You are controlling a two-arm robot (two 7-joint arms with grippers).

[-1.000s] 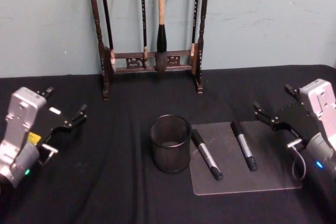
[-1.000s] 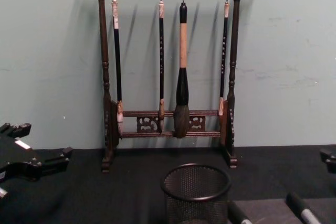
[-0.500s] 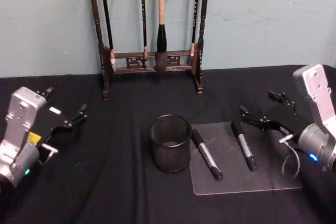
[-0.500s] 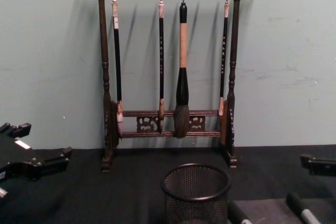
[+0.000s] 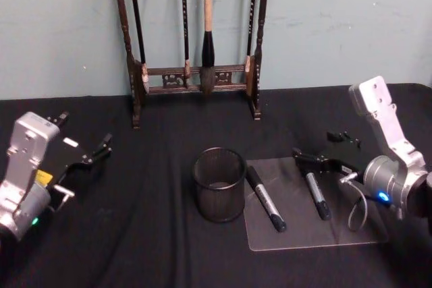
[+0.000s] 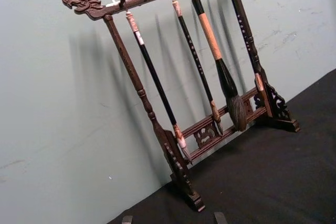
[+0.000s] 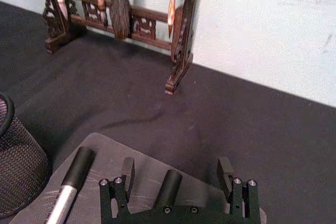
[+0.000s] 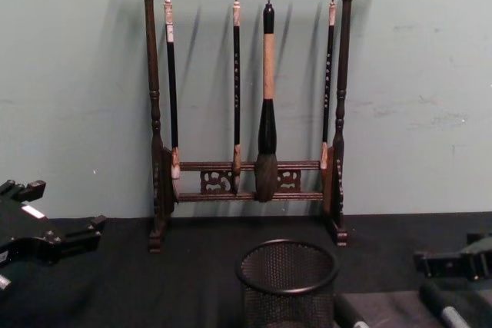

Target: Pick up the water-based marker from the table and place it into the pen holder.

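Toward the front-right corner of the black-draped bench [image 5: 135,234] lies a clear flat mat [image 5: 317,231]. Two black markers with grey barrels lie on it, both slanting away from the front edge and well apart from each other. The left marker [image 5: 265,199] runs along the mat's left side, its far end just beside the pen holder. The right marker [image 5: 316,193] lies nearer the right edge of the bench.

Just off the mat's left side stands the pen holder [image 5: 219,185], a black mesh cup, upright, close to the middle of the bench.

At the right marker's far end is the right hand [image 7: 176,171]. Its fingers [image 7: 127,170] are spread wide, one on each side of the black cap, with a gap on both sides.

Near the left edge the left hand [image 5: 84,133] hovers, fingers spread and holding nothing, well apart from the holder.

Along the far edge, against the pale wall, stands a dark wooden brush rack [image 8: 207,165] with dragon-carved ends. Four brushes hang from it, the thickest one [image 8: 267,113] in the middle.
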